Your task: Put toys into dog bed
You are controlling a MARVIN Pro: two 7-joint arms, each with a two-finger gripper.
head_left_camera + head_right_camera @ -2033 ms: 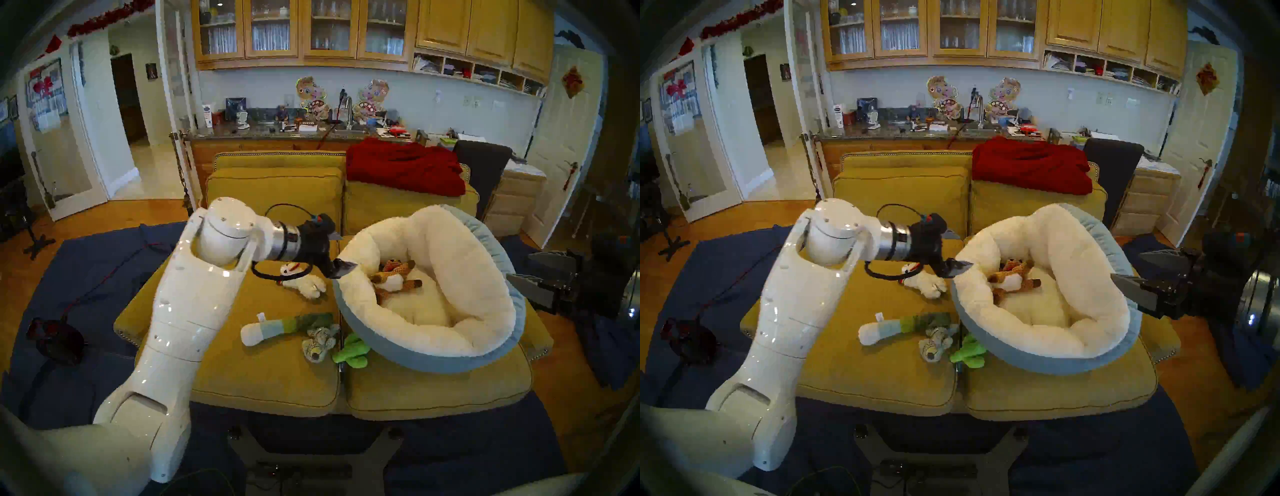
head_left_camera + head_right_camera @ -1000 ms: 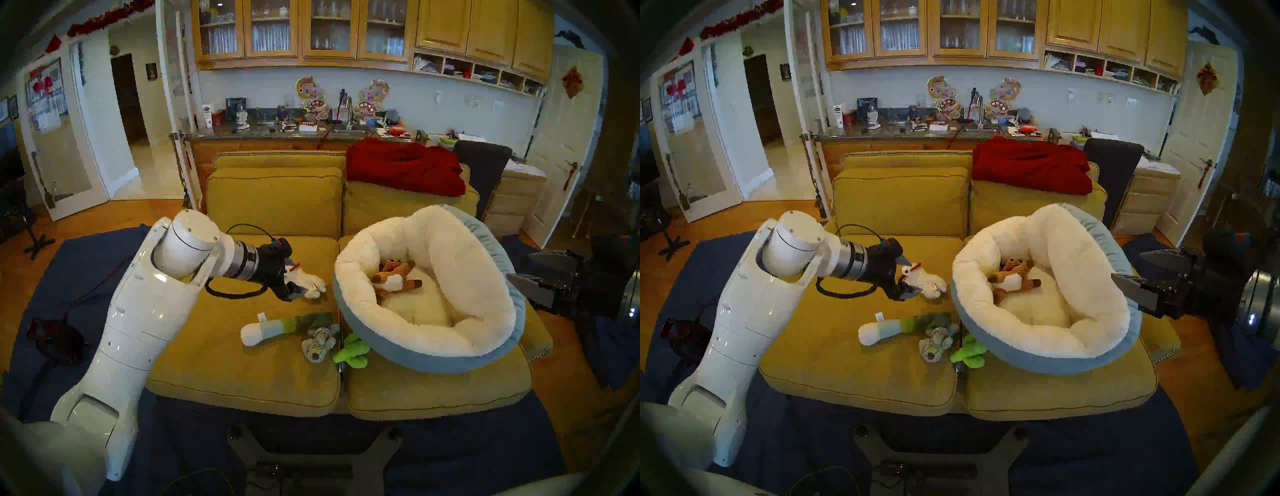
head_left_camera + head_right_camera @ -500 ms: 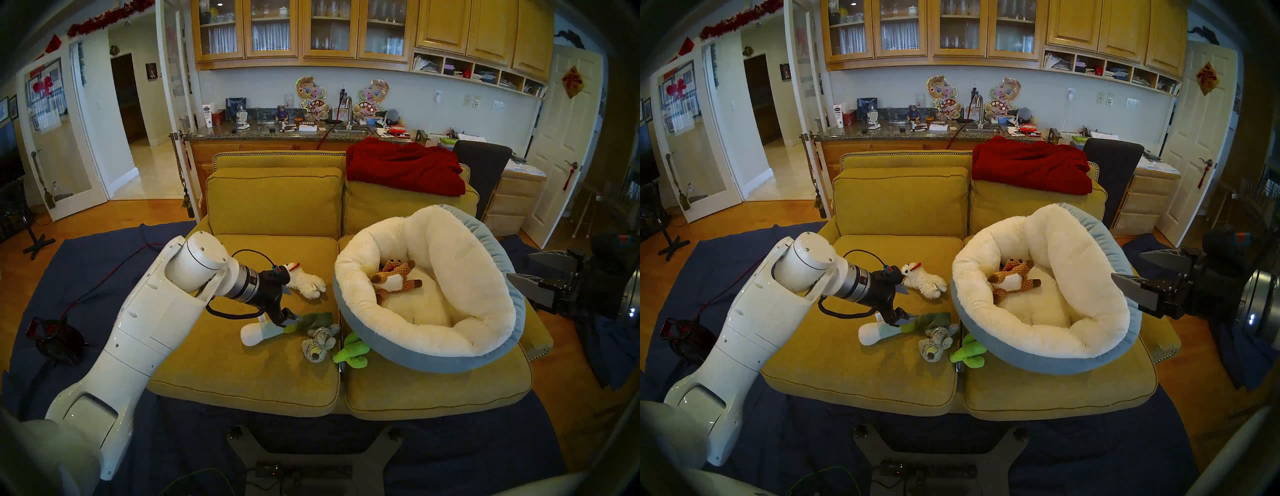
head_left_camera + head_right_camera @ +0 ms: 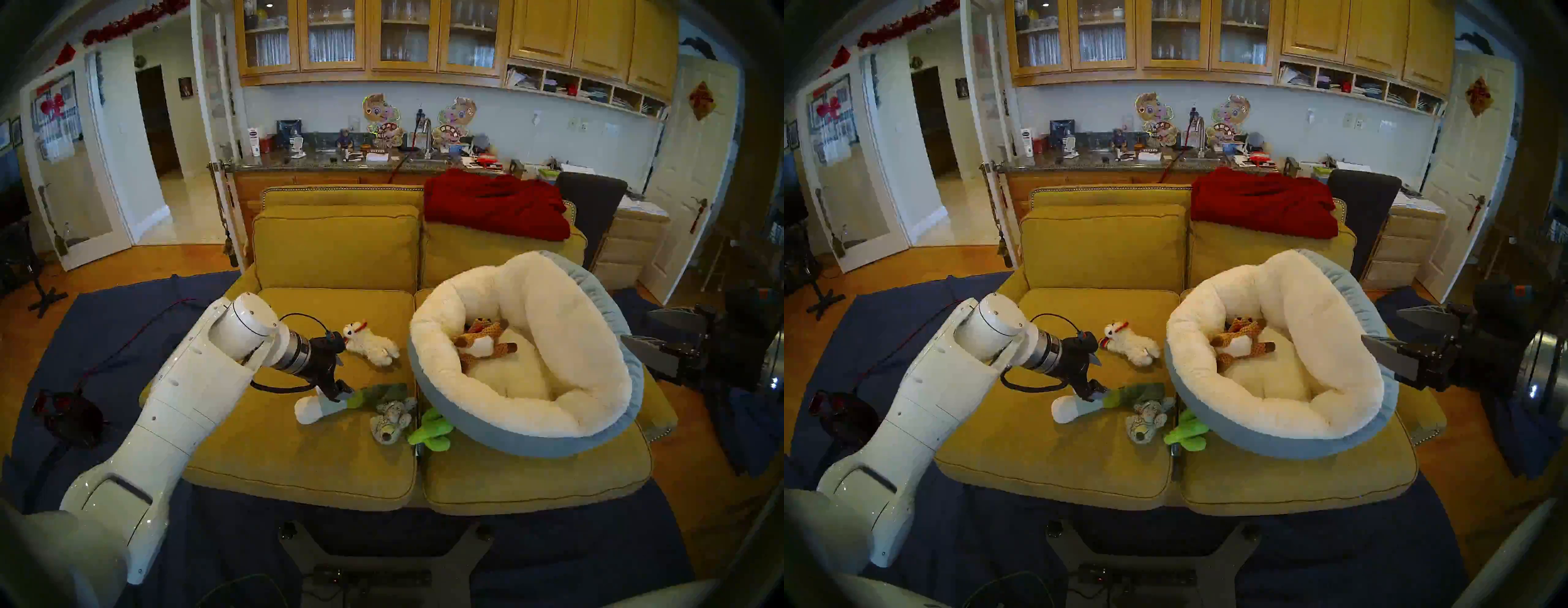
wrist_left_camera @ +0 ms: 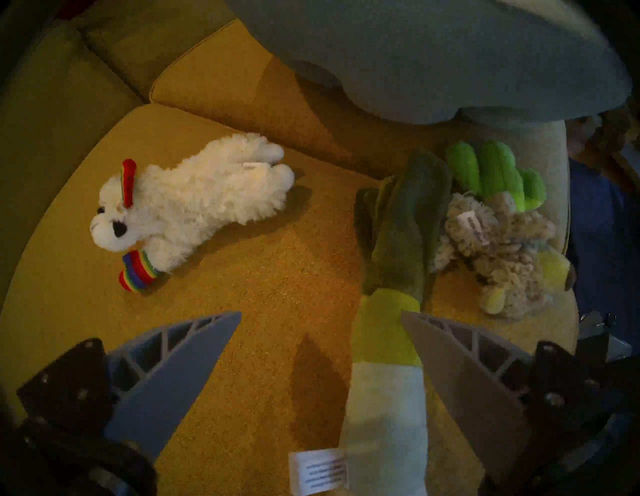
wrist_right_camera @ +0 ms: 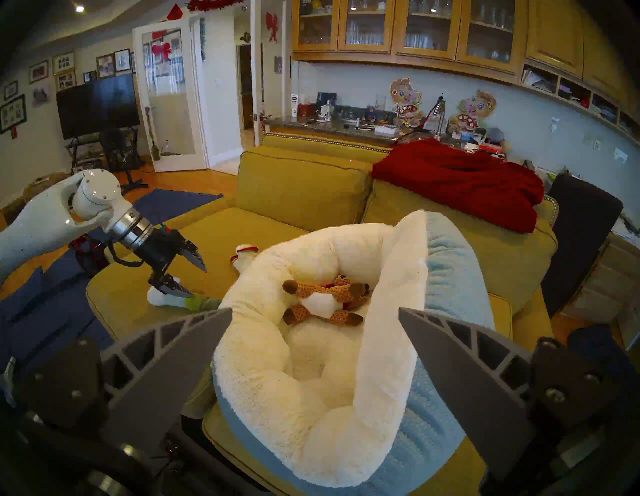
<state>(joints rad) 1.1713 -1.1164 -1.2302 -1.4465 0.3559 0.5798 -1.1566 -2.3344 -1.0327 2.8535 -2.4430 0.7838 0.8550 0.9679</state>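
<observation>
The dog bed (image 4: pixel 530 424) rests tilted on the right sofa seat, and the brown knitted animal (image 4: pixel 481 339) lies inside it. On the left seat lie the white lamb (image 4: pixel 375 344), the white-green leek (image 4: pixel 316 409), the grey mottled animal (image 4: pixel 390 418) and the green cactus (image 4: pixel 430 433), which is partly under the bed's rim. My left gripper (image 4: pixel 341 380) is open and low over the leek. In the left wrist view the leek (image 5: pixel 384 381) lies against the inside of the right finger (image 5: pixel 450 363). My right gripper (image 6: pixel 315 310) is open and empty, right of the bed.
A red blanket (image 4: pixel 496 204) hangs over the sofa back at the right, and a dark chair (image 4: pixel 589 212) stands behind it. The yellow seat cushion (image 4: pixel 297 458) has bare room in front of the toys. A blue rug (image 4: pixel 106 339) surrounds the sofa.
My left gripper drew back from the bed's rim, passed over the lamb and came down toward me onto the leek, staying open. The right arm and the toys have not moved.
</observation>
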